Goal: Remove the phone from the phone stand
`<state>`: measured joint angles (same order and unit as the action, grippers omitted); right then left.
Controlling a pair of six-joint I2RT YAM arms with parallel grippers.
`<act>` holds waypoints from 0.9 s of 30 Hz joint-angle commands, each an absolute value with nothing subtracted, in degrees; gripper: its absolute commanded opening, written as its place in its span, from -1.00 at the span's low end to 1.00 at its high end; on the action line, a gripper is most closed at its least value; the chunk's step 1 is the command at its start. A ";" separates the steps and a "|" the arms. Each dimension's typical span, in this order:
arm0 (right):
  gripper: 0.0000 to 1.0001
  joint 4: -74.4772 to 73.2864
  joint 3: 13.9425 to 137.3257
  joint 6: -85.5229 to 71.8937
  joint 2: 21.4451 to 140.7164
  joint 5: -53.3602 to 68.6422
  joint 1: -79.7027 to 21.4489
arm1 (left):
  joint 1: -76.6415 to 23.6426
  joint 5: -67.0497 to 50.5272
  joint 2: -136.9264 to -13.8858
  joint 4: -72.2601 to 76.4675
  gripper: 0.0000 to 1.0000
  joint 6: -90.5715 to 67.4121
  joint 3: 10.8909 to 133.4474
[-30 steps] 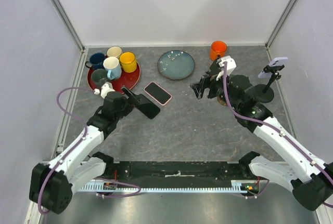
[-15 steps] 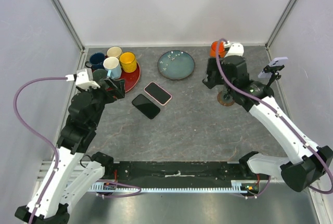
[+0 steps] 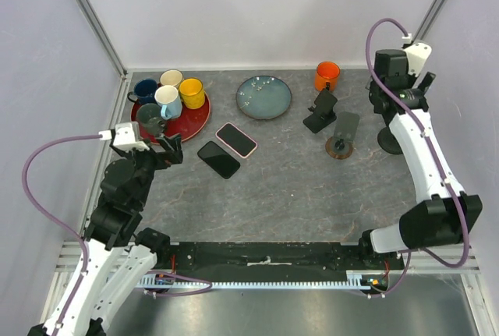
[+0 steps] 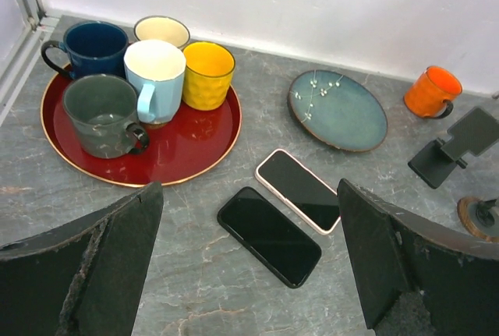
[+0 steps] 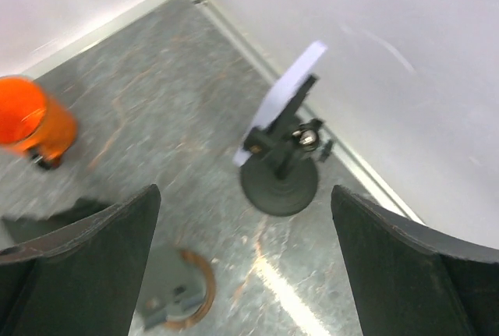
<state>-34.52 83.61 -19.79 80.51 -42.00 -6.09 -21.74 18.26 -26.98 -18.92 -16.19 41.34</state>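
A pale lavender phone (image 5: 284, 96) stands tilted in the clamp of a black phone stand (image 5: 278, 184) with a round base, close to the right wall. My right gripper (image 5: 243, 192) is open and empty, above the stand and looking down on it, not touching it. In the top view my right arm hides the phone; only the stand's base (image 3: 387, 143) shows. My left gripper (image 4: 249, 188) is open and empty, held above the table's left half (image 3: 165, 149).
A black phone (image 4: 269, 236) and a pink-edged phone (image 4: 300, 190) lie flat mid-table. A red tray (image 4: 183, 145) holds several mugs. A blue plate (image 4: 337, 110), an orange mug (image 4: 431, 92), an empty black stand (image 3: 320, 111) and a round wooden-based stand (image 3: 341, 138) stand behind.
My right arm has swung from the table's middle to the far right corner, over the stand with the phone. My left arm has pulled back and up from the black phone.
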 commanded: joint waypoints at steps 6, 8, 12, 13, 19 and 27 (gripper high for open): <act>0.83 -33.40 92.63 -25.22 91.12 -47.64 3.42 | -22.50 22.67 -23.38 -17.40 0.97 -12.31 40.87; 0.77 -32.35 94.30 -25.66 93.50 -45.28 5.18 | -22.67 22.85 -23.03 -17.40 0.97 -12.13 40.78; 0.54 -31.29 96.94 -27.68 96.59 -42.02 7.47 | -22.85 23.03 -23.20 -17.23 0.96 -11.95 40.69; 0.49 -31.20 97.20 -28.38 97.03 -41.66 8.17 | -22.85 23.03 -23.20 -17.14 0.96 -11.87 40.61; 0.21 -30.76 97.21 -29.88 100.54 -38.32 9.75 | -23.12 23.03 -23.55 -16.88 0.96 -11.78 40.52; 0.10 -29.89 95.01 -30.85 100.72 -35.60 10.72 | -23.12 22.76 -24.08 -16.88 0.96 -11.78 40.43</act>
